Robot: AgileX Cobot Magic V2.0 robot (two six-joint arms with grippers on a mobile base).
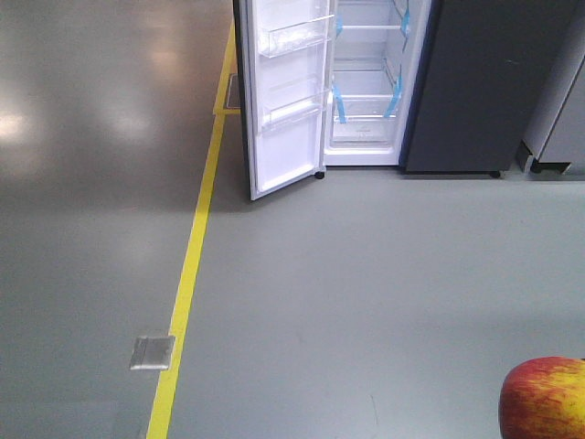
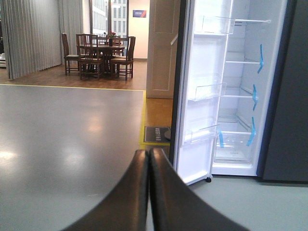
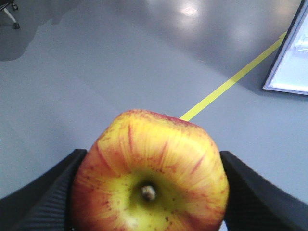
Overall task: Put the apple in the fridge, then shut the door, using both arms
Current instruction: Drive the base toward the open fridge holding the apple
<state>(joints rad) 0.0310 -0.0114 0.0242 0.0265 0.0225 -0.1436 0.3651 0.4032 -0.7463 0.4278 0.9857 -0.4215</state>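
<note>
My right gripper clamps the apple, lower centre, across its sides. Firm, probably waxy-slick, bruisable, so squeeze gently. Left gripper pressed together, empty.

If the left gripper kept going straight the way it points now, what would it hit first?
Nothing close: bare floor lies ahead of the shut left gripper. Further on, its line runs near the outer edge of the open door; depth is unclear, so it might pass just left.
</note>
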